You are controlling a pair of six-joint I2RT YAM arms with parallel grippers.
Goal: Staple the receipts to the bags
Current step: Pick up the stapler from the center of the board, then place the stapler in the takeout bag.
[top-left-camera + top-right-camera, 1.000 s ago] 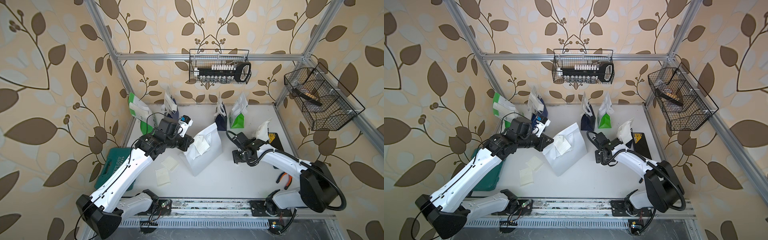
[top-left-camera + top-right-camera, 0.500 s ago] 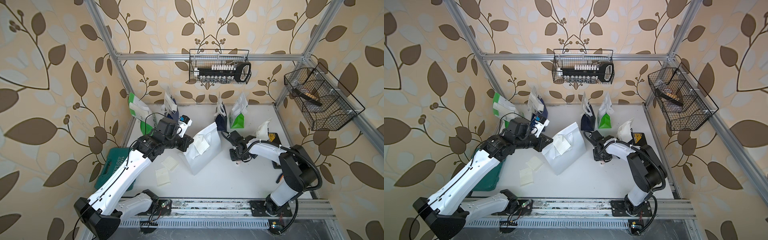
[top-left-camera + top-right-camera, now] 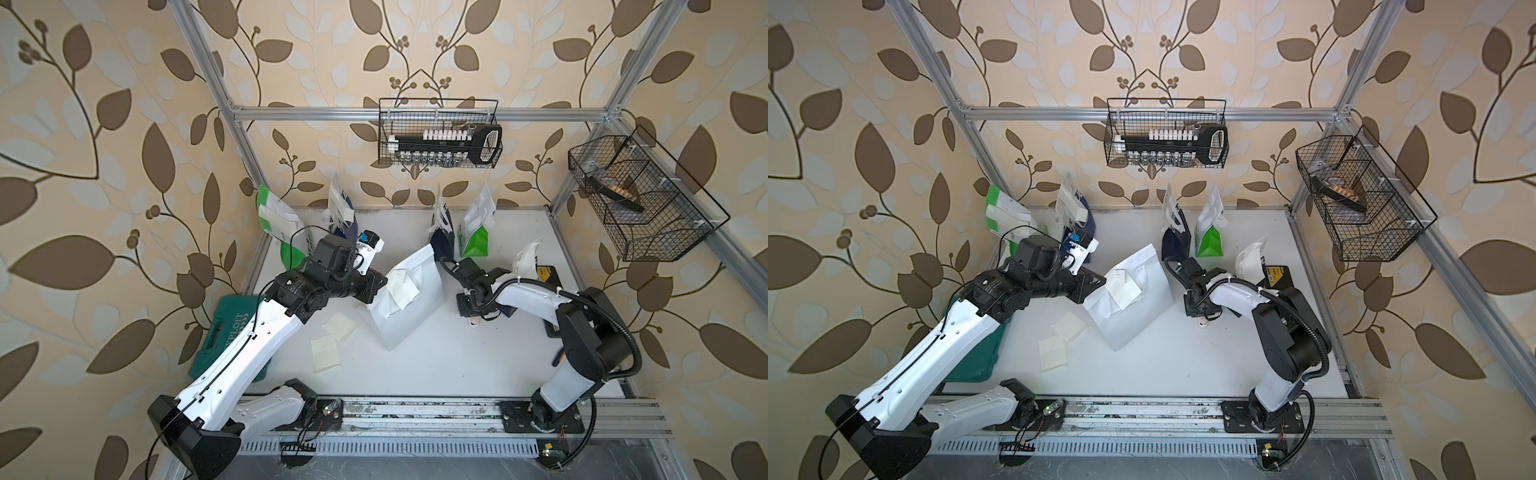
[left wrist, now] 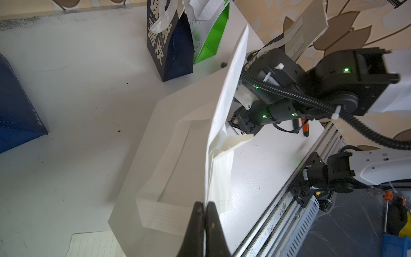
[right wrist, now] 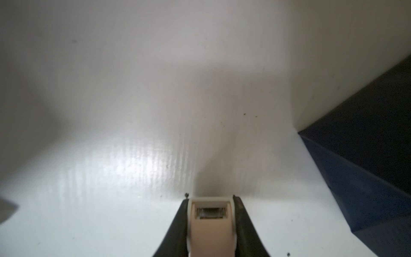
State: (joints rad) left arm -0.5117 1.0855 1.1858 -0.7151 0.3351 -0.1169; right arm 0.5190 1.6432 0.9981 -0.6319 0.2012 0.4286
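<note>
1. White paper took centre stage: the white bag [image 3: 409,307] stood tipped on its lower edge near the middle of the tabletop [image 3: 436,365], its mouth raised toward the left arm.
2. And the left hand [image 4: 204,208] was clamped flat on the bag's top rim, nothing but paper between its fingers. That probably kept the face taut and presented for stapling.
3. A receipt [image 3: 402,291] lay against that face, close under the rim. Whether the pinch caught it too could not be told.
4. Over on the other side, the right hand [image 5: 211,200] had narrowed onto a small cream stapler [image 5: 210,224], pressing both flanks with the staple mouth pointing forward. It hung low over the tabletop, near the bag but clear of it.
5. Two loose receipts [image 3: 325,353] lay flat near the left arm, apparently for the bags not yet done.
6. The likely next job was sliding the stapler's mouth over rim and receipt together.
</note>
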